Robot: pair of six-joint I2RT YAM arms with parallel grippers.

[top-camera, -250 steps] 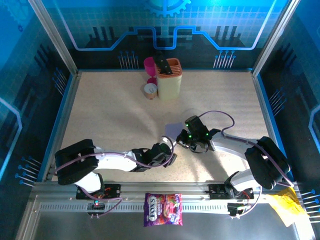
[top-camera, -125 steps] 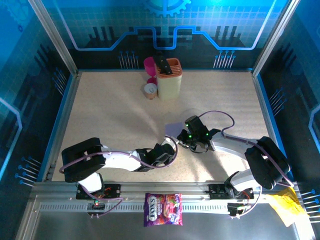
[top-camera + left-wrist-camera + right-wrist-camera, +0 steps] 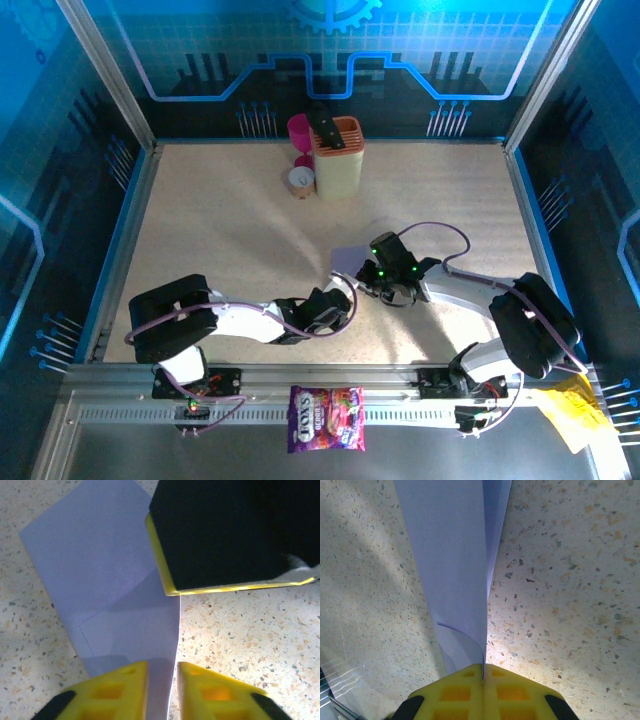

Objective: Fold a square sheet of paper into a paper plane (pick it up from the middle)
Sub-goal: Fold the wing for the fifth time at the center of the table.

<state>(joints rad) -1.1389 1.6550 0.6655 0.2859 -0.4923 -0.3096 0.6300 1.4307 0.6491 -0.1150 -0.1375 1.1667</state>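
The pale lilac paper [image 3: 349, 258] lies near the table's middle, folded over on itself. In the left wrist view the paper [image 3: 100, 565] shows a folded flap and a straight right edge. My left gripper [image 3: 162, 669] is open by a narrow gap, and that edge runs between its yellow fingers [image 3: 115, 690]. The right gripper's black and yellow finger [image 3: 225, 530] rests on the paper's upper right. In the right wrist view my right gripper [image 3: 483, 669] is shut on the paper [image 3: 450, 555], which curls up out of the jaws. Seen from above, the left gripper [image 3: 345, 292] and right gripper [image 3: 368, 272] meet at the sheet.
A yellow holder [image 3: 338, 160], a pink cup [image 3: 299, 128] and a small round tub [image 3: 299, 180] stand at the back. A printed sweets bag [image 3: 326, 418] lies on the front rail. Yellow crumpled paper [image 3: 575, 412] sits off the table's front right.
My left arm has drawn in to the right and its gripper has crept up towards the paper's near edge. The right gripper and the paper have stayed put.
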